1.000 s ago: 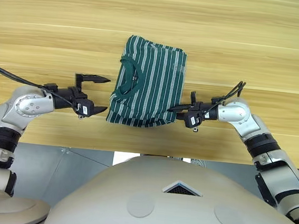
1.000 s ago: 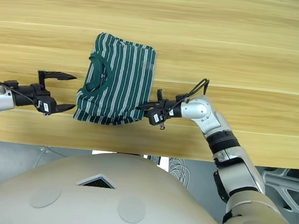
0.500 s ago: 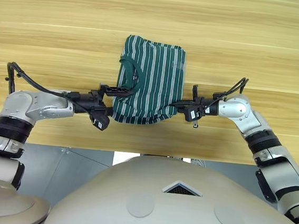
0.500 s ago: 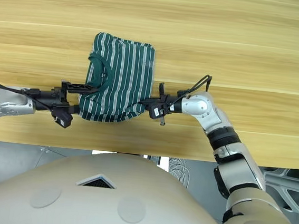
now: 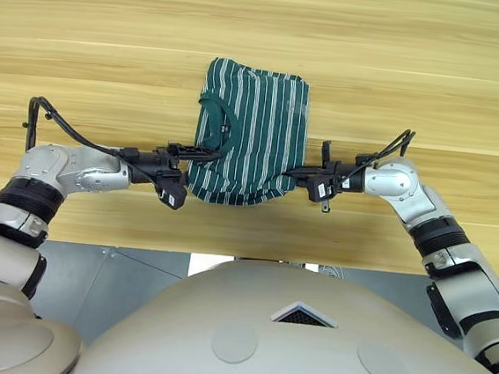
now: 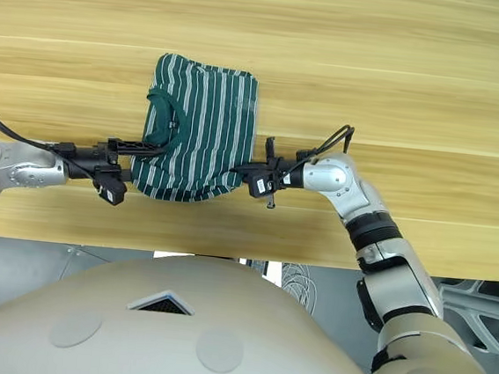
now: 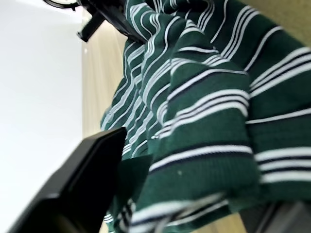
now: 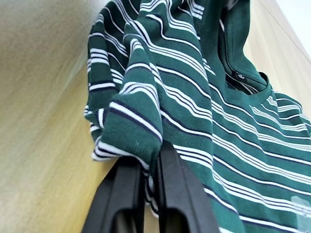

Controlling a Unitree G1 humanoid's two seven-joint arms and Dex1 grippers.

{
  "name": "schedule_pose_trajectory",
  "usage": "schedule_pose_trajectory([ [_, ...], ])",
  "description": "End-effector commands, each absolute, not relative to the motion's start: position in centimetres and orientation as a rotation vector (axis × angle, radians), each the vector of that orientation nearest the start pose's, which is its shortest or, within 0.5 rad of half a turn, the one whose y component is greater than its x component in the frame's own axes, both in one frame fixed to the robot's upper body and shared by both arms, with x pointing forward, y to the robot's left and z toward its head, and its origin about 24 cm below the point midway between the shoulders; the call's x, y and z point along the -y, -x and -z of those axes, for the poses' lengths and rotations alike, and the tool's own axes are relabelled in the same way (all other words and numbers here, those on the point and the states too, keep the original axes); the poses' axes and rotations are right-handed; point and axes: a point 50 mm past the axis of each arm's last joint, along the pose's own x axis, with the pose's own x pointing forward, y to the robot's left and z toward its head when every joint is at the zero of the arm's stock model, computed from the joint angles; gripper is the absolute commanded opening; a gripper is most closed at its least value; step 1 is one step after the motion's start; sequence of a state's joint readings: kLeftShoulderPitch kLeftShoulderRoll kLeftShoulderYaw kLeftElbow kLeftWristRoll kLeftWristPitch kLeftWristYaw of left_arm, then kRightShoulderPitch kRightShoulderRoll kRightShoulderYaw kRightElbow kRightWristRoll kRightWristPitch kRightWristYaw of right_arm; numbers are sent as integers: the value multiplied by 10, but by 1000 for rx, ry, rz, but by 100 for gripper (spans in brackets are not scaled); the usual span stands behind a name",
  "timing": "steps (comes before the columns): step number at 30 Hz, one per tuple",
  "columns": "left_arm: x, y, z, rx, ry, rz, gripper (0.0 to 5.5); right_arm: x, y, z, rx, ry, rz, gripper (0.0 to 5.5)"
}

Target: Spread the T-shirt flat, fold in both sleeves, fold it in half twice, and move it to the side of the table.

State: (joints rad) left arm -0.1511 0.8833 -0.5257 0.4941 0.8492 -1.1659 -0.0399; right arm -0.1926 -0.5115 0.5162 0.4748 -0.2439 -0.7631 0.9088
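**A:** Two grippers and one shirt. Where is everything?

**B:** The T-shirt (image 5: 254, 125) lies on the wooden table (image 5: 421, 62), folded into a narrow block. It is green with thin white stripes. It sits in the nearer half of the table, with its near hem close to the front edge. The collar (image 5: 211, 126) shows on its left side.

**A:** And the right gripper?

**B:** The right gripper (image 5: 291, 175) is at the near right corner of the shirt. In the right wrist view its black fingers (image 8: 180, 194) sit pressed close together. The striped cloth is pinched between them, and the corner drapes over their tips.

**A:** The left one?

**B:** The left gripper (image 5: 189, 168) is at the near left corner, touching the cloth just below the collar. In the left wrist view the fabric is bunched up against it. It is closing but has not yet clamped onto the cloth.

**A:** How does the shirt lie?

**B:** The far part lies flat on the wood. The near hem curves between the two grippers and is gathered at both corners. The two arms come in from opposite sides, roughly level with each other.
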Motion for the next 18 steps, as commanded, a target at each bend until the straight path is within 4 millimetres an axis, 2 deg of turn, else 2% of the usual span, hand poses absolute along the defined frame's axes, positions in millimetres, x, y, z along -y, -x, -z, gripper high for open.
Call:
schedule_pose_trajectory([
  [1, -235, -137, 30, 51, -1225, 1675, 262, 137, -215, 7, 27, 838, -1564, 15],
  [2, -235, -137, 30, 40, -1205, 1670, 257, 137, -216, 6, 30, 832, -1562, 15],
  [9, -236, -136, 29, -69, -1092, 1612, 128, 142, -216, 2, 58, 767, -1569, 15],
  [14, -240, -149, 29, -115, -1080, 1528, 42, 144, -217, -1, 69, 714, -1581, 15],
  [18, -241, -155, 29, -118, -1084, 1490, 1, 146, -214, -2, 68, 694, -1602, 15],
])
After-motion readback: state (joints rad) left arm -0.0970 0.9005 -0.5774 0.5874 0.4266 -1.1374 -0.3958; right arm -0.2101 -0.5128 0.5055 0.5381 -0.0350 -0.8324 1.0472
